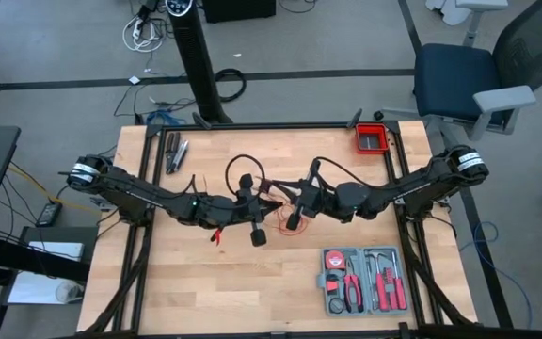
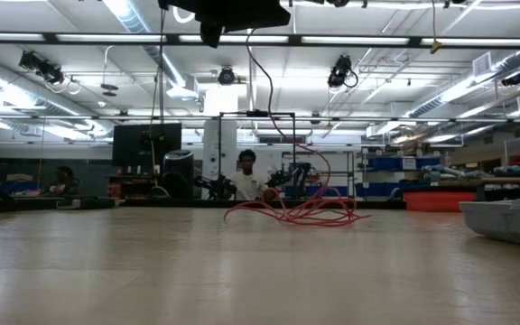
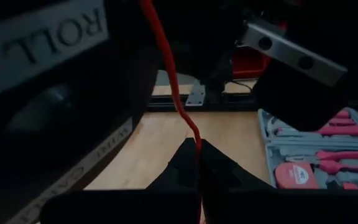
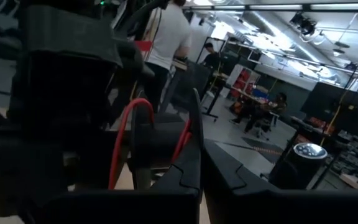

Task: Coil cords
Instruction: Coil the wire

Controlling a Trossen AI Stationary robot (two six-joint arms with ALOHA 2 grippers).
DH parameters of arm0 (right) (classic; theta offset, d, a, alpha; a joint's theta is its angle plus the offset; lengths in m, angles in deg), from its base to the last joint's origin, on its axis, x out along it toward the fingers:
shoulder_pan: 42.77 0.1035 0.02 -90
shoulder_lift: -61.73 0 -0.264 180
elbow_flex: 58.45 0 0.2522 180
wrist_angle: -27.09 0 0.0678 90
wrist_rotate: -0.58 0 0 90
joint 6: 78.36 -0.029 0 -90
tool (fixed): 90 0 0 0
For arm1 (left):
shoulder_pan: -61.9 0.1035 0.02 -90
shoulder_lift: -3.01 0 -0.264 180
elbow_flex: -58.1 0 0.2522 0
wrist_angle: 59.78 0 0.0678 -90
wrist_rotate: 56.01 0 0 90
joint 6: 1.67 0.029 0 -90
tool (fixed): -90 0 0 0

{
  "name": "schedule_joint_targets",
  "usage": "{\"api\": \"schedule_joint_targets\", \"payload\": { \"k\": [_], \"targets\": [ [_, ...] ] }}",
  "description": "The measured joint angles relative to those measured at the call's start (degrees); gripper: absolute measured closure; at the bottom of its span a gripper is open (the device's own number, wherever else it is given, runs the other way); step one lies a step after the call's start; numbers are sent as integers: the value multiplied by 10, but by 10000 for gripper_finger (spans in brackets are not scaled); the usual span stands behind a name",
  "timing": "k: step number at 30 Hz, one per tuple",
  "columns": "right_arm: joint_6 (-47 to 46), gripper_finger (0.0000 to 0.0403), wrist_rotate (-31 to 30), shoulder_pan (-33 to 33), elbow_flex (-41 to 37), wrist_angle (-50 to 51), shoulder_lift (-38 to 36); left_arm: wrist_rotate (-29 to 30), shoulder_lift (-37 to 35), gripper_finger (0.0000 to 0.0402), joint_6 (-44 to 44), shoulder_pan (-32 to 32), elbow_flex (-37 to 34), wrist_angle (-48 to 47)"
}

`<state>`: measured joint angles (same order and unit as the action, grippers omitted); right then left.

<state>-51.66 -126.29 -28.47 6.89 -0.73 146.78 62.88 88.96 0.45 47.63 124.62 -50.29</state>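
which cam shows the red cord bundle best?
Low view: the red cord lies in loose loops on the table, unobstructed. High view shows only a faint loop under the arms. Both wrist views show only strands beside their shut fingers.

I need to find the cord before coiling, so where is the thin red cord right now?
In the high view the thin bright red cord lies in loose loops at the table's middle, between the two grippers; the left gripper is shut on a strand.

A bright red cord (image 1: 288, 224) lies on pale wood table (image 1: 205, 282); grey case (image 1: 363, 281) holds seemingly red-handled tools.
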Motion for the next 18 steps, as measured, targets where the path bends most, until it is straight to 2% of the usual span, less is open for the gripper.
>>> {"api": "schedule_joint_targets", "payload": {
  "k": [6,18],
  "targets": [
    [-43,402,-8,2,0,-7,0,34,0,399,8,-1,0,5],
    [-86,402,-12,13,0,-9,-2,49,0,399,36,0,0,16]
  ]
}}
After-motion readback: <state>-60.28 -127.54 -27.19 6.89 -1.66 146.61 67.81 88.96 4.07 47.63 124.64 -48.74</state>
